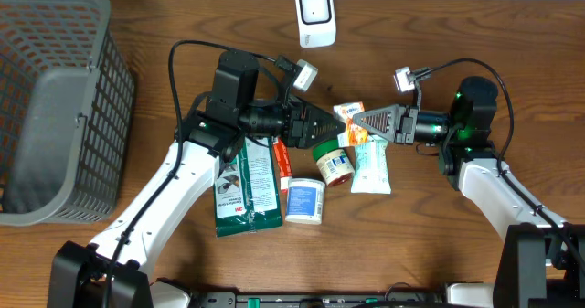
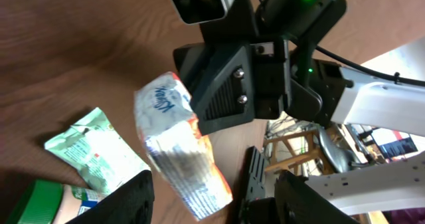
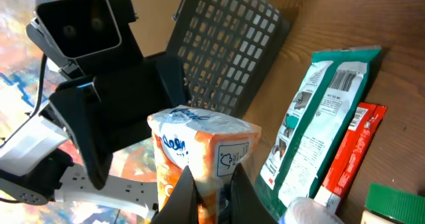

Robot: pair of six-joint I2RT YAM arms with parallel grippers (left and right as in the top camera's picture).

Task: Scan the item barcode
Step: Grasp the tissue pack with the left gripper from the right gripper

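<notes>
Pinched at one end between the narrowed jaws of the right tool (image 3: 211, 184), the tissue pack (image 3: 199, 141) is held clear of the table (image 1: 183, 15), near its middle. This is judged to be a handover, so that a hidden face can be turned to the white scanner (image 1: 315, 15) at the far edge. Its long axis is laid front to back. The free end is pointed to the front, by the left tool (image 2: 214, 201), whose jaws are spread wide on either side, untouching. No barcode is made out on it.

White arms (image 1: 174, 185) with black joints (image 1: 236, 75), black cables (image 1: 176, 57), green lights (image 1: 457, 95).
</notes>
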